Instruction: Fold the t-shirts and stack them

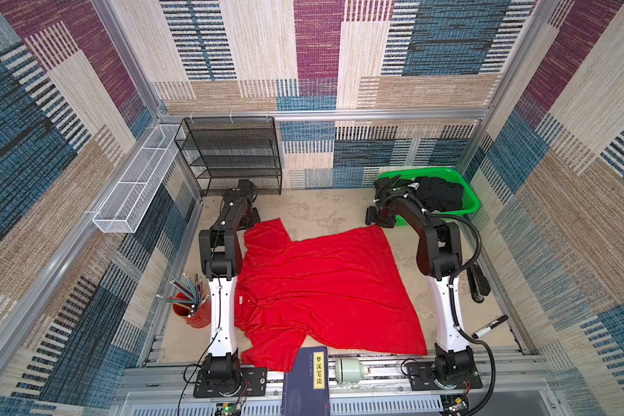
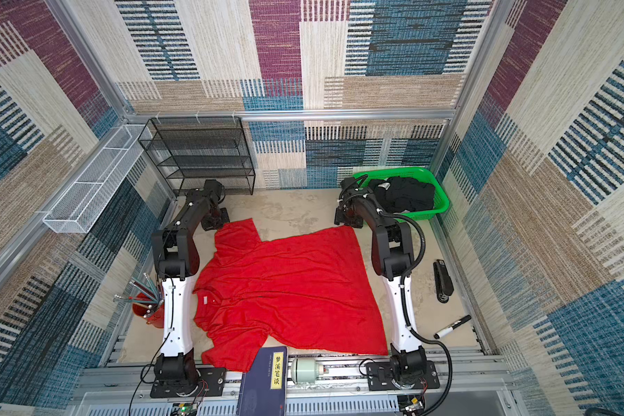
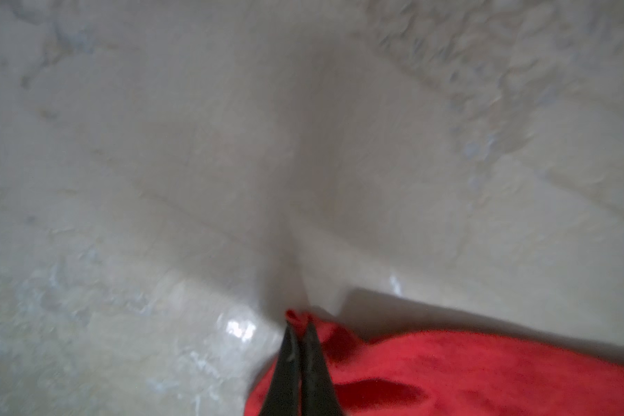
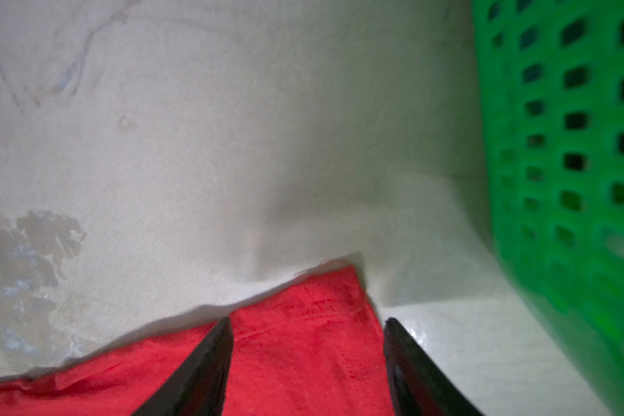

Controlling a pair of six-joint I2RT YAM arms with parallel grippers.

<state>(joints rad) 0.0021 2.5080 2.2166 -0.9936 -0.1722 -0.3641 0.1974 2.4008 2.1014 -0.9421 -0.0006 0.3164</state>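
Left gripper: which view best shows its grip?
Left wrist view: close up, the left gripper is shut on the red t-shirt's edge. Both top views show it small, jaws hidden; right wrist view misses it.

Both top views are evenly and brightly lit, apparently from above, so that only soft, short shadows are cast on the tabletop point(image 1: 321, 212), and the patterned walls point(image 1: 573, 144) are stretched and splayed toward the edges by the wide lens. Both wrist views are dimmer and heavily blurred: the surface is smeared, small glare patches are seen on it, the red t-shirt point(image 4: 303, 342) is oversaturated, and the green basket point(image 4: 573, 144) is rendered out of focus.
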